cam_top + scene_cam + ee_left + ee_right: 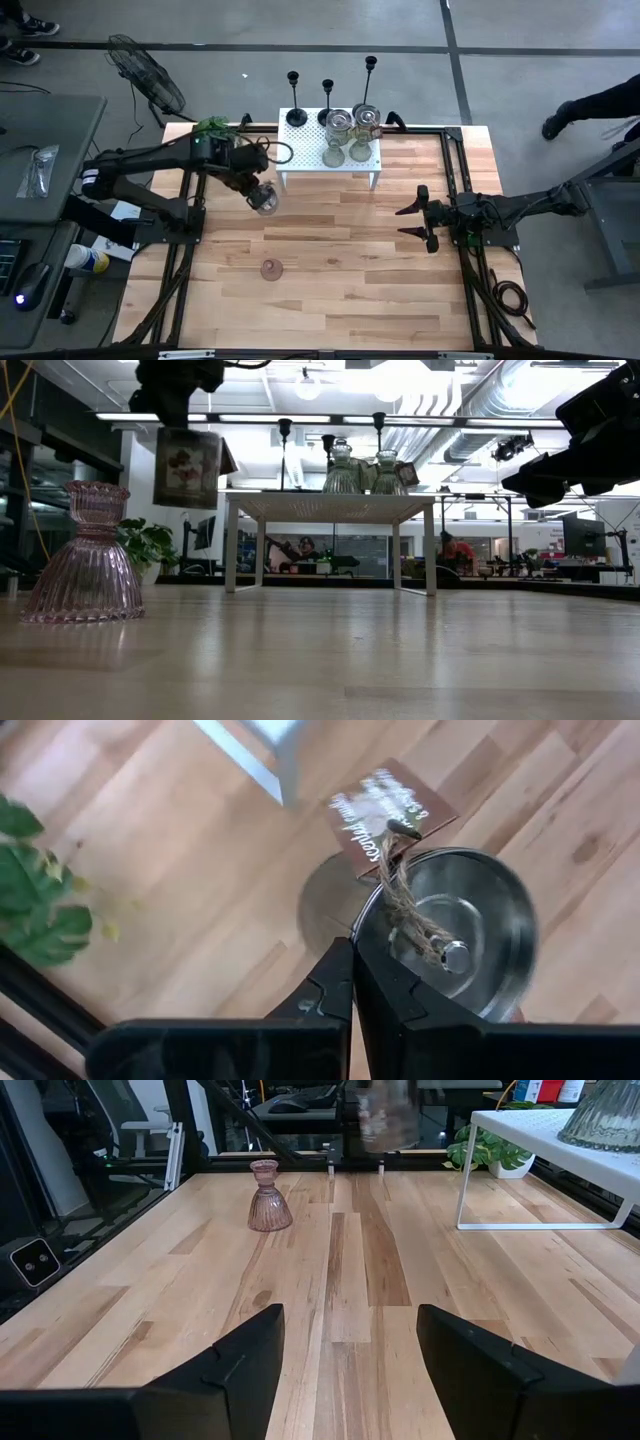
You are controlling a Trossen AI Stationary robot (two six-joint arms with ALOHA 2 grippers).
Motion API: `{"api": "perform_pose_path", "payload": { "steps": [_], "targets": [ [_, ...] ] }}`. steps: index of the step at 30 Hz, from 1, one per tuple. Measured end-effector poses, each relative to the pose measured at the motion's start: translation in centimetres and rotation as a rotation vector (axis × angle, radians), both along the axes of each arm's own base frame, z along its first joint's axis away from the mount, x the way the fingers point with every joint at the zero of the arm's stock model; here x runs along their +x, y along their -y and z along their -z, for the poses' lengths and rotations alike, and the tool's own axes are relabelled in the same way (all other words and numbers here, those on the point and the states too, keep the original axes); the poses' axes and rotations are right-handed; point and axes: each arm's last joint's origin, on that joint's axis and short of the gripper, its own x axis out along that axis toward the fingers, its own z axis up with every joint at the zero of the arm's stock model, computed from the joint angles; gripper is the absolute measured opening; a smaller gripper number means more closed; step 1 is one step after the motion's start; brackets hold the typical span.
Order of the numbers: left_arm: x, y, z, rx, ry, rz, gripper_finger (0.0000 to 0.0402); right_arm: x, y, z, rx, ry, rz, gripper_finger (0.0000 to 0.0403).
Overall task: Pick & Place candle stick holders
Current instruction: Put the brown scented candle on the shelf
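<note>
My left gripper [258,190] is shut on a clear glass holder [460,920] with a twine-tied paper tag [385,805]. It holds it in the air in front of the white shelf [300,160], as the low view [187,465] shows. A pinkish glass holder [271,269] stands on its wide base on the table's near middle. Two more glass holders [340,130] stand on the shelf. Three thin black candlesticks [327,100] stand on it, along the back. My right gripper [412,222] is open and empty at the table's right. My left gripper pinches the glass holder's rim [362,925] between its two fingers, on the side nearest the wrist. The fingers come from above, pointing down. The holder hangs below them, lifted clear of the table, with the tag dangling at its side.
A small green plant [210,127] sits at the table's far left corner, close to my left arm. Black frame rails [185,250] run along both table sides. Bare wood lies between the pink holder and my right gripper [350,1360]. A fan [150,75] stands beyond the table.
</note>
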Motion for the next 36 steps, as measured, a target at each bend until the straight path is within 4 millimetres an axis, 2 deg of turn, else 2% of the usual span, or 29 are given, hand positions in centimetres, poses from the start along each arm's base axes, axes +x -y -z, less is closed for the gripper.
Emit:
{"api": "perform_pose_path", "payload": {
  "steps": [6,18,22,28,36],
  "targets": [
    [1.1,-2.1,-1.7,0.055,0.023,0.031,0.0,0.0,0.0,0.0,0.0,0.0,0.0,0.0221],
    [4.7,-6.4,-5.5,0.206,0.067,0.095,0.0,0.0,0.0,0.0,0.0,0.0,0.0,0.0221],
    [5.6,-7.6,-5.6,0.242,0.077,0.099,0.0001,0.0,0.0,0.0,0.0,0.0,0.0,0.0221],
    [6.3,-9.3,-4.8,0.233,0.07,0.099,0.0001,0.0,0.0,0.0,0.0,0.0,0.0,0.0221],
    [6.6,-10.4,-4.7,0.271,0.089,0.099,0.0001,0.0,0.0,0.0,0.0,0.0,0.0,0.0221]
  ]
}}
